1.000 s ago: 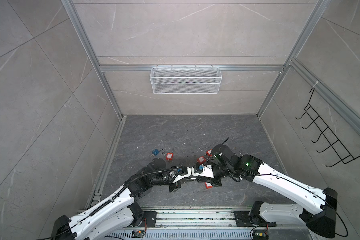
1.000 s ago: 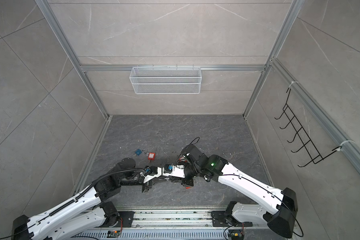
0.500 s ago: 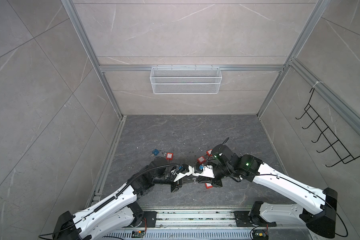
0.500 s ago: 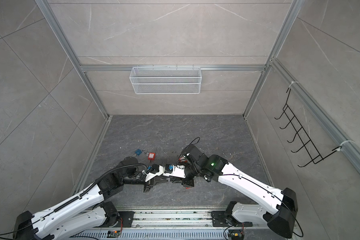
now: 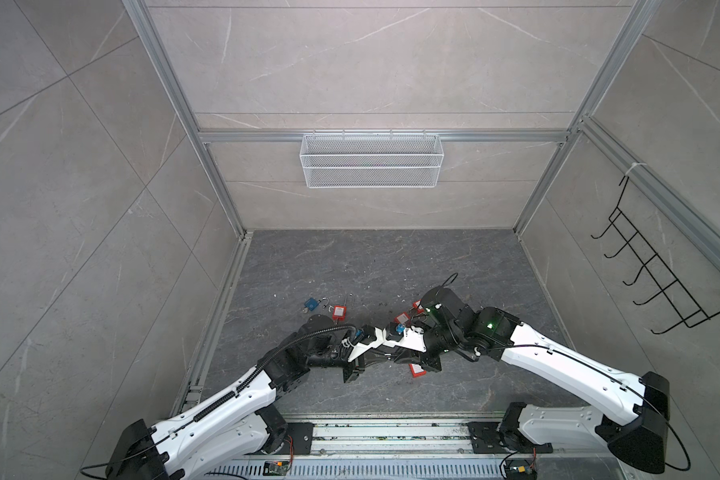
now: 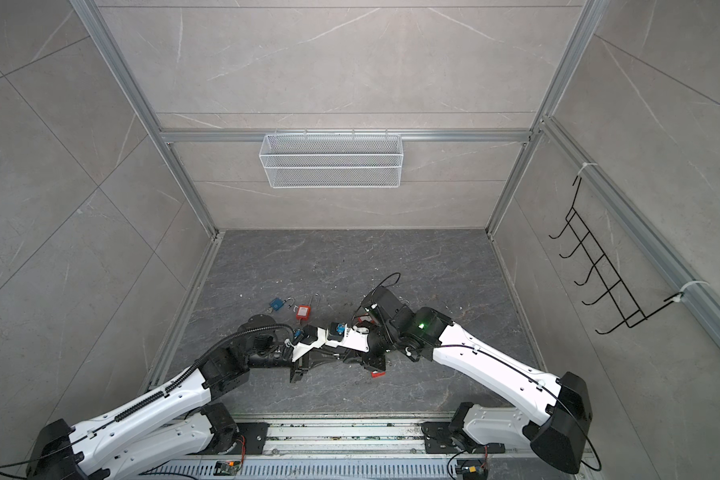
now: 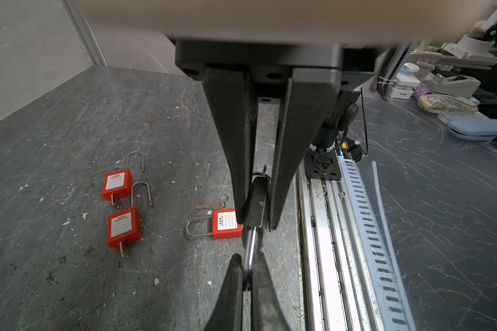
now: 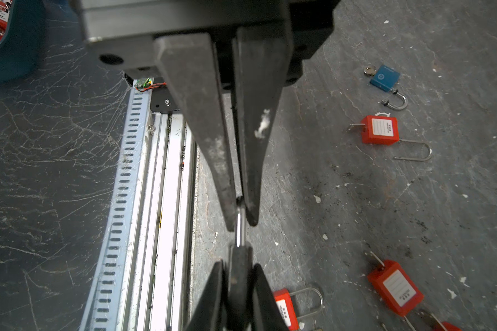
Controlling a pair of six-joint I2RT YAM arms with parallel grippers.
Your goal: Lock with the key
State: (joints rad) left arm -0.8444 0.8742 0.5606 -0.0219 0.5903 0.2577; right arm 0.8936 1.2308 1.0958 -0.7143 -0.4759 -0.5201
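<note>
The left arm has swung in slightly, tips still meeting. The left gripper [image 7: 256,225] clamps the black head of the key [image 7: 251,247] and the right gripper [image 8: 240,225] pinches its blade, likely to straighten it. A red padlock [image 7: 225,225] waits on the table.

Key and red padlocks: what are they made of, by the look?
Key: matte black head, probably plastic; blade mirror-bright, so polished metal. Red padlocks: bodies evenly coloured, dull sheen, white paper-like label, likely plastic; shackles thin, silvery, reflective, so steel or similar.
</note>
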